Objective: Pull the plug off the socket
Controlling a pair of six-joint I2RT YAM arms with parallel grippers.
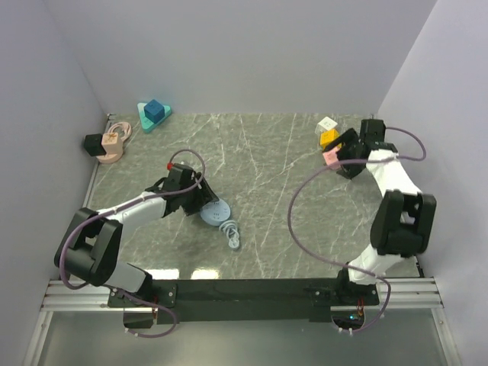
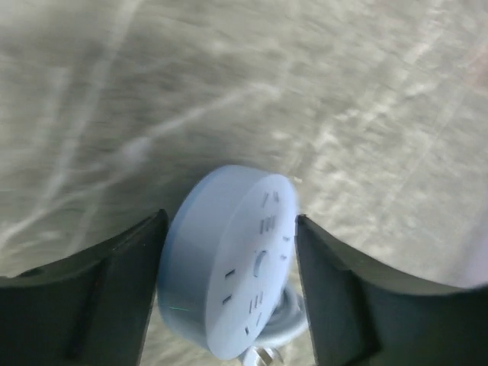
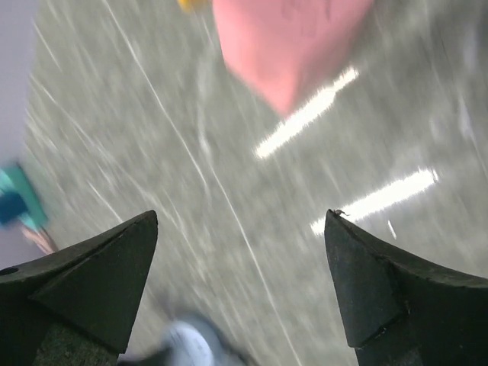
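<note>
Far left of the socket [image 1: 216, 212], a teal triangular tray [image 1: 145, 124] holds one blue cube [image 1: 155, 112]. My left gripper [image 2: 229, 221] straddles the pale blue socket disc with a finger close at each side. I cannot tell whether they actually pinch it. The coiled cable [image 1: 232, 233] touches the socket's near-right edge. Well right of the socket, my right gripper [image 3: 241, 216] gapes wide above the table [image 1: 274, 168], a pink block [image 3: 286, 46] just ahead.

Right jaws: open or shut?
Open. The right wrist view shows the jaws wide apart, with mostly table between them.
</note>
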